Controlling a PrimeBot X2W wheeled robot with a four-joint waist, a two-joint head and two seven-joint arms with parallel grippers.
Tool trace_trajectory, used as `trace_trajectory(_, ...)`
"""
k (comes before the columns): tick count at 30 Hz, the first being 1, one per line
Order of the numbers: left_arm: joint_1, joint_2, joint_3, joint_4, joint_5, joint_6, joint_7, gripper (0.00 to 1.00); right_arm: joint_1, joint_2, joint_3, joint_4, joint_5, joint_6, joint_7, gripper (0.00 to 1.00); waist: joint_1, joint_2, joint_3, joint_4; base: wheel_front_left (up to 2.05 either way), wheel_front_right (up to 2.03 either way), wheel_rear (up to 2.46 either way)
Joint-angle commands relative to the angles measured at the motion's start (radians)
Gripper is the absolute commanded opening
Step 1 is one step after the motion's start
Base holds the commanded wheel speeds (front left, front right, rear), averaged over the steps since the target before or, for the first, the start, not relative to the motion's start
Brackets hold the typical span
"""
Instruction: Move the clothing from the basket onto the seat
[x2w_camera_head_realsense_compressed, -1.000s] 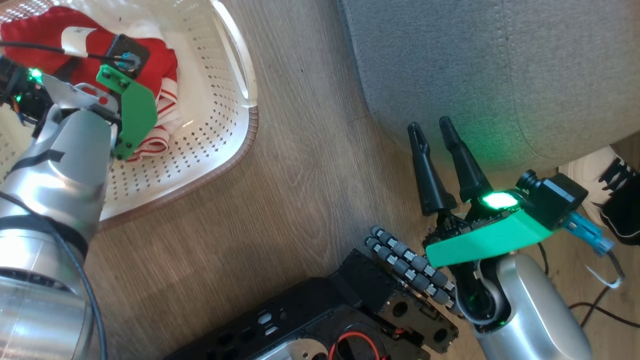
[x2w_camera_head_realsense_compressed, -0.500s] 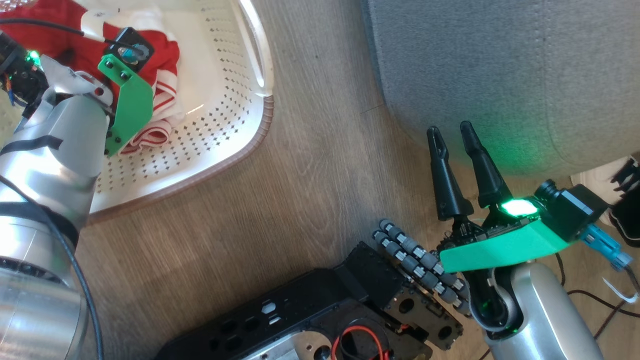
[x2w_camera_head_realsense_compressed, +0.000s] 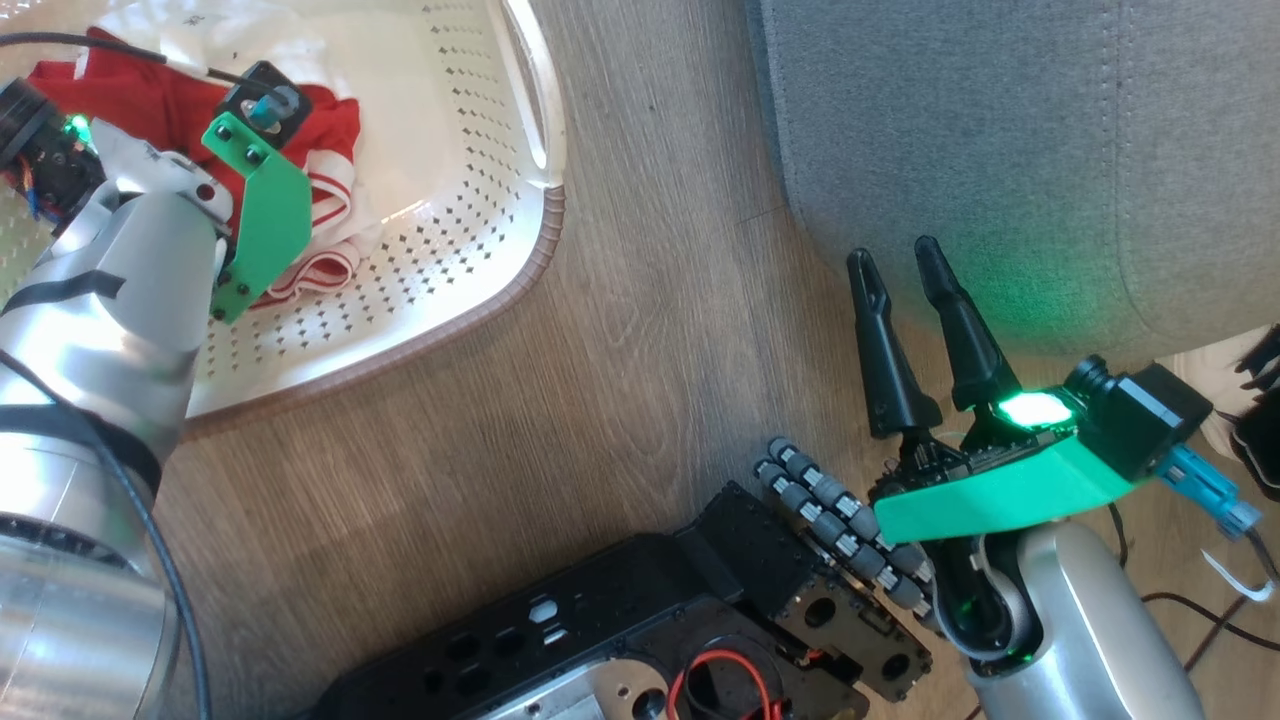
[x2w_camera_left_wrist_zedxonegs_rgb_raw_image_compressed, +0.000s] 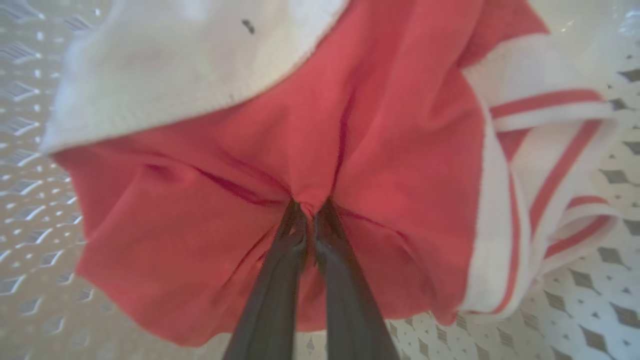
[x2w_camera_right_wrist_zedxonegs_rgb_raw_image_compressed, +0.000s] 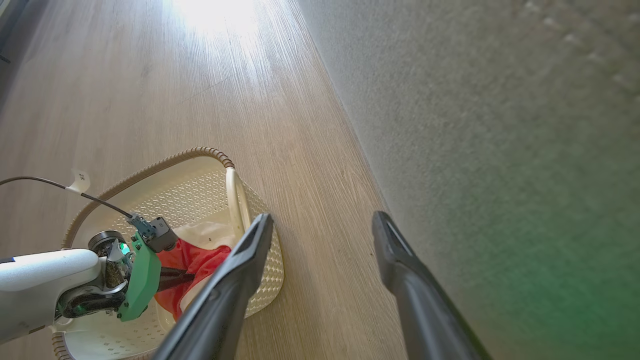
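Left gripper pinches a small fold of the clothing. I'd lift slowly, clear of the basket.

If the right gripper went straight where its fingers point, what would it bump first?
Probably the wooden floor, right beside the grey seat; depth is hard to judge.

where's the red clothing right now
In the head view's upper left, the clothing is inside the basket, its red fabric pinched by the shut left gripper.
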Motion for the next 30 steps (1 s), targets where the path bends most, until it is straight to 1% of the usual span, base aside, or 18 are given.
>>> trace_trajectory(1,0.033,0.016,0.006,-0.010,-0.008,0.009,-0.012,0.00,0.026,-0.003,0.017,-0.019,-0.011,0.000,-0.009,1.00,0.0000,0.0000,-0.002,-0.002,0.00,0.00,0.00)
trace_trajectory(5,0.038,0.025,0.016,-0.010,-0.029,0.017,-0.038,0.00,-0.003,-0.003,0.021,-0.015,-0.009,0.000,-0.009,1.00,0.0000,0.0000,-0.019,-0.011,0.00,0.00,0.00)
trace_trajectory(9,0.039,0.018,0.036,-0.010,-0.061,0.032,-0.084,0.00,-0.036,-0.002,0.008,-0.008,-0.013,0.000,-0.009,1.00,0.0000,0.0000,-0.043,-0.015,0.00,0.00,0.00)
trace_trajectory(13,0.058,0.015,0.050,-0.011,-0.086,0.054,-0.159,0.00,-0.077,-0.002,0.012,0.008,-0.019,0.000,-0.009,1.00,0.0000,0.0000,-0.092,-0.022,0.00,0.00,0.00)
trace_trajectory(15,0.079,-0.003,0.062,-0.017,-0.105,0.076,-0.230,0.00,-0.083,-0.004,-0.007,0.016,-0.029,0.000,-0.009,1.00,0.0000,0.0000,-0.142,-0.003,0.00,0.00,0.00)
trace_trajectory(19,0.130,-0.045,0.076,-0.016,-0.138,0.081,-0.340,0.00,-0.065,-0.022,-0.053,0.027,-0.057,0.000,-0.009,1.00,0.0000,0.0000,-0.257,0.044,0.00,0.00,0.00)
trace_trajectory(21,0.156,-0.075,0.103,-0.016,-0.173,0.096,-0.384,0.00,-0.049,-0.035,-0.071,0.030,-0.068,0.000,-0.009,1.00,0.0000,0.0000,-0.321,0.073,0.00,0.00,0.00)
trace_trajectory(24,0.199,-0.118,0.117,-0.015,-0.206,0.093,-0.423,0.00,-0.018,-0.059,-0.096,0.037,-0.081,0.000,-0.009,1.00,0.0000,0.0000,-0.418,0.123,0.00,0.00,0.00)
trace_trajectory(25,0.199,-0.118,0.117,-0.015,-0.206,0.093,-0.423,0.00,-0.018,-0.059,-0.096,0.037,-0.081,0.000,-0.009,1.00,0.0000,0.0000,-0.418,0.123,0.00,0.00,0.00)
trace_trajectory(30,0.270,-0.157,0.145,-0.051,-0.269,0.087,-0.468,0.00,0.019,-0.098,-0.094,0.056,-0.098,0.000,-0.009,1.00,0.0000,0.0000,-0.571,0.182,0.00,0.00,0.00)
